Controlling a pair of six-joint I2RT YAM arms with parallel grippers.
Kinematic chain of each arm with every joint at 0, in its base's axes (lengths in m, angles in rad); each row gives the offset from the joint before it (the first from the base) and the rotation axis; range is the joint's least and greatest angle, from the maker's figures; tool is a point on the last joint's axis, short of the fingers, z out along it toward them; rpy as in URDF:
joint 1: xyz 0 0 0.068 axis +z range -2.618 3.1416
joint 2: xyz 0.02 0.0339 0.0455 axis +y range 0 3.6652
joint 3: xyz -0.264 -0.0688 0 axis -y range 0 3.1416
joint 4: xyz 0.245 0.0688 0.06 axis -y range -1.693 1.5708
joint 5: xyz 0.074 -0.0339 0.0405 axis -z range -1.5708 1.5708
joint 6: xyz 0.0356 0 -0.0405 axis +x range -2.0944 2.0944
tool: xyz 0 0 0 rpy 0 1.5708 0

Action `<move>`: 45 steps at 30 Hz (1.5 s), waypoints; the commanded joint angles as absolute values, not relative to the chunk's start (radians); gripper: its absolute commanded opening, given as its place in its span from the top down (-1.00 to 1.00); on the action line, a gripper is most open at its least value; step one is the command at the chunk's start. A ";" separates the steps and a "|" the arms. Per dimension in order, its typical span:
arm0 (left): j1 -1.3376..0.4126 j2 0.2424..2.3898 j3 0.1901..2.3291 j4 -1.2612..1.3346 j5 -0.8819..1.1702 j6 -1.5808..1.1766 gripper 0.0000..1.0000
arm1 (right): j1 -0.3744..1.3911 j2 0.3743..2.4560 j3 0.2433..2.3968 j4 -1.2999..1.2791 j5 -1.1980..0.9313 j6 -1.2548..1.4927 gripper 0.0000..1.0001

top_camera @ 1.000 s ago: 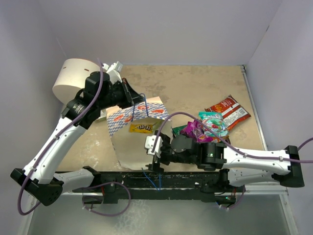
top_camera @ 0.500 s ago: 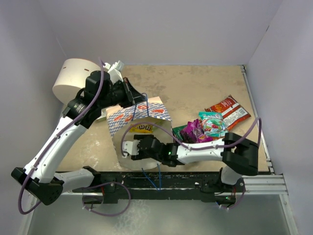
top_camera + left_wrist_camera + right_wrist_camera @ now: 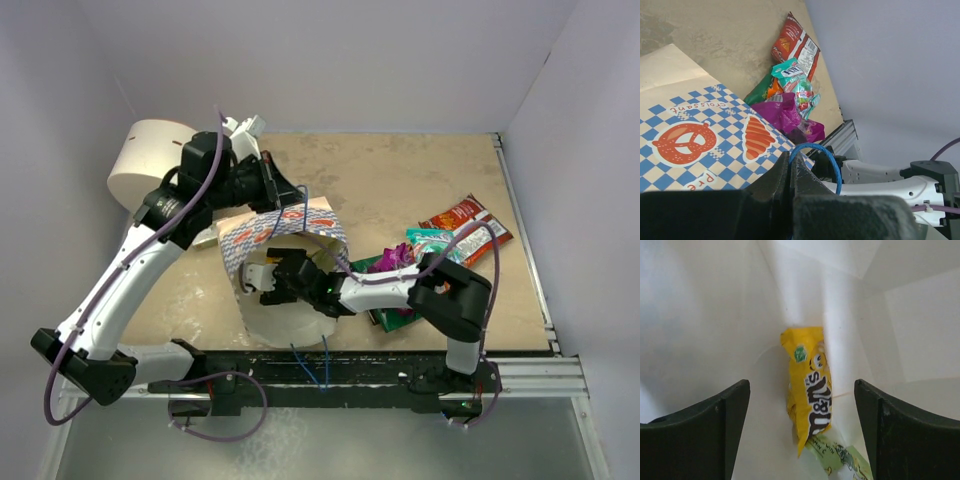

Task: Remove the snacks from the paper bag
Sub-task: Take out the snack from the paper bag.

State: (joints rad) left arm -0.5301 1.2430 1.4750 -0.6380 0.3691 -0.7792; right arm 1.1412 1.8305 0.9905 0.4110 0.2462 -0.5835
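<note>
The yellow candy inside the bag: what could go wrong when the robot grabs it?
The open right gripper could miss the shiny yellow packet, or catch the pale green packet at its end too. The left gripper holds the bag only by a thin blue handle; if that slips, the bag may sag.

Items we count outside the work:
1. Table top (image 3: 420, 170): tan, mottled, matte; darker blotches toward the far side.
2. Large white cylinder (image 3: 140, 160): on its side in the far left corner, close against the left wall.
3. Walls (image 3: 350, 60): plain pale lavender-grey on three sides.
4. Silver metal rail (image 3: 545, 375): runs along the table's near edge.
</note>
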 commanded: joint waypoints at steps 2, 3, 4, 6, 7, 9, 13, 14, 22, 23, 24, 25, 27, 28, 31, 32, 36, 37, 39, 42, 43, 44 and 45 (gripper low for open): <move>-0.523 1.256 1.559 -0.665 0.408 -0.698 1.00 | 1.143 1.915 1.138 0.472 0.365 -0.591 -0.73; -0.523 1.258 1.565 -0.671 0.408 -0.692 1.00 | 1.144 1.937 1.153 0.474 0.373 -0.595 -0.73; -0.523 1.259 1.567 -0.676 0.408 -0.686 1.00 | 1.143 1.961 1.169 0.473 0.377 -0.597 -0.71; -0.522 1.260 1.574 -0.688 0.405 -0.678 1.00 | 1.139 2.007 1.202 0.462 0.400 -0.601 -0.65; -0.520 1.259 1.578 -0.697 0.403 -0.673 1.00 | 1.136 2.028 1.216 0.459 0.420 -0.599 -0.60; -0.515 1.257 1.588 -0.714 0.396 -0.665 1.00 | 1.133 2.051 1.232 0.458 0.454 -0.598 -0.46; -0.501 1.237 1.586 -0.722 0.381 -0.665 1.00 | 1.130 2.011 1.208 0.461 0.412 -0.599 -0.09; -0.497 1.234 1.585 -0.720 0.380 -0.667 1.00 | 1.129 1.999 1.203 0.456 0.402 -0.598 0.03; -0.485 1.232 1.563 -0.689 0.381 -0.707 1.00 | 1.132 1.847 1.173 0.355 0.281 -0.620 0.87; -0.482 1.231 1.559 -0.685 0.381 -0.712 1.00 | 1.132 1.816 1.165 0.349 0.250 -0.617 0.89; -0.478 1.232 1.559 -0.683 0.382 -0.718 1.00 | 1.133 1.777 1.159 0.327 0.213 -0.603 0.90; -0.473 1.234 1.559 -0.682 0.383 -0.722 1.00 | 1.133 1.740 1.152 0.286 0.166 -0.587 0.91; -0.464 1.238 1.565 -0.682 0.386 -0.728 1.00 | 1.134 1.650 1.123 0.235 0.063 -0.548 0.92; -0.460 1.240 1.567 -0.679 0.387 -0.730 1.00 | 1.134 1.609 1.110 0.203 -0.006 -0.528 0.93; -0.444 1.246 1.569 -0.671 0.388 -0.737 1.00 | 1.135 1.469 1.066 0.131 -0.249 -0.456 1.00; -0.441 1.247 1.568 -0.668 0.388 -0.739 1.00 | 1.133 1.430 1.054 0.116 -0.287 -0.415 1.00; -0.433 1.250 1.549 -0.647 0.396 -0.744 1.00 | 1.135 1.287 1.016 0.090 -0.333 -0.253 1.00; -0.433 1.252 1.542 -0.645 0.397 -0.747 1.00 | 1.134 1.254 1.016 0.076 -0.313 -0.210 1.00; -0.430 1.251 1.534 -0.643 0.397 -0.750 1.00 | 1.134 1.193 1.035 0.012 -0.270 -0.132 1.00; -0.424 1.253 1.527 -0.642 0.389 -0.749 1.00 | 1.134 1.089 1.069 -0.075 -0.217 -0.028 1.00; -0.421 1.252 1.523 -0.644 0.385 -0.747 1.00 | 1.133 1.062 1.090 -0.126 -0.164 0.025 1.00; -0.417 1.253 1.520 -0.647 0.379 -0.746 1.00 | 1.135 1.044 1.128 -0.209 -0.125 0.075 1.00; -0.413 1.254 1.516 -0.648 0.377 -0.746 1.00 | 1.134 1.033 1.177 -0.297 -0.113 0.101 1.00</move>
State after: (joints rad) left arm -0.4309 1.2587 1.5299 -0.6949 0.3882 -0.7406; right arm 1.1366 1.1110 1.0363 -0.0673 -0.2085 -0.1177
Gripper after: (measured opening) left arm 0.010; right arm 0.101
